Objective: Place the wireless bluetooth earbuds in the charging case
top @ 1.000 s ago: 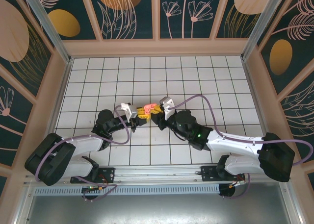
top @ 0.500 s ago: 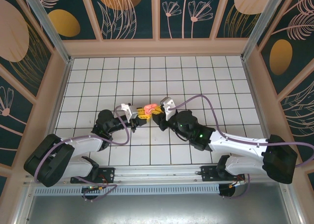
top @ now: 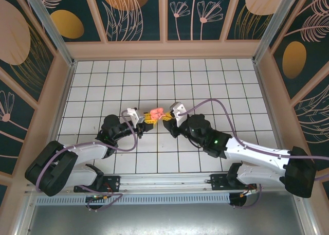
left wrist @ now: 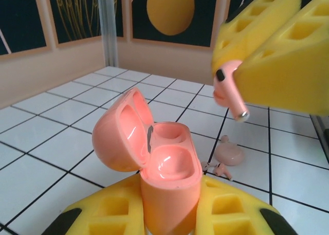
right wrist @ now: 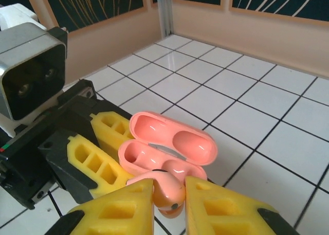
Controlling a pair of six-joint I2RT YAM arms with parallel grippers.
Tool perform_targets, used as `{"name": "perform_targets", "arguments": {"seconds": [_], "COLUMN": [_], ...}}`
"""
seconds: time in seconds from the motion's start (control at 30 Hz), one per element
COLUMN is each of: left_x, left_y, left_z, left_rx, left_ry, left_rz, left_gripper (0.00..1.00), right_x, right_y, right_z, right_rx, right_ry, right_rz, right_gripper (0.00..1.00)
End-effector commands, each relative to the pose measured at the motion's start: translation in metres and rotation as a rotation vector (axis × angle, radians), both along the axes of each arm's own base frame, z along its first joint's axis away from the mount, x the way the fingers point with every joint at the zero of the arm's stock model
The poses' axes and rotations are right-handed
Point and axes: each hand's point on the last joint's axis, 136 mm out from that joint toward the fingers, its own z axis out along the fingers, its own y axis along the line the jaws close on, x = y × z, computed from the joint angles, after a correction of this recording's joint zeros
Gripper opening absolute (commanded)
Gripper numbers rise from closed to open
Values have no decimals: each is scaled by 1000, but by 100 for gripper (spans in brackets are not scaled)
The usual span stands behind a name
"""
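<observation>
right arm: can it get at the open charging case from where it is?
Probably yes. The charging case sits lid-open in the left gripper, which grips it below the wells, so they are exposed. The right gripper holds an earbud close beside them, nothing between.

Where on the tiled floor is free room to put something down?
The tile rows along the back wall are bare, also the tiles by the left wall. The middle is crowded: there the left gripper holds the open charging case, and the right gripper holds an earbud close by it.
</observation>
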Motion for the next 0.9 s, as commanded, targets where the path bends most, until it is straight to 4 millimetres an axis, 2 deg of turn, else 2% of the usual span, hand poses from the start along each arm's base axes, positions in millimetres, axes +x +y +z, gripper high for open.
{"name": "perform_targets", "arguments": {"seconds": [0.0,0.07,0.33,0.53,0.7,0.87], "left_x": [2,3,1,1,1,1], "left_y": [7,12,36,42,43,44], "left_z": [-5,-9,-23,-19,-21,-21], "left_rx": [13,23,56,70,78,78], "left_ry": [20,42,89,77,77,76], "left_rz": [55,84,206,240,244,246], "left_gripper": [15,15,14,15,15,15], "right_x": [0,0,-3,-1,3,-2], "right_y": [-12,-19,-42,-47,-50,-55], "right_z": [-3,-15,-91,-128,-152,-174], "right_rx": [-95,-158,-359,-497,-607,-705], "right_ry": [30,71,301,357,395,444], "right_rz": [22,33,81,97,119,163], "right_gripper": [20,20,19,19,19,19]}}
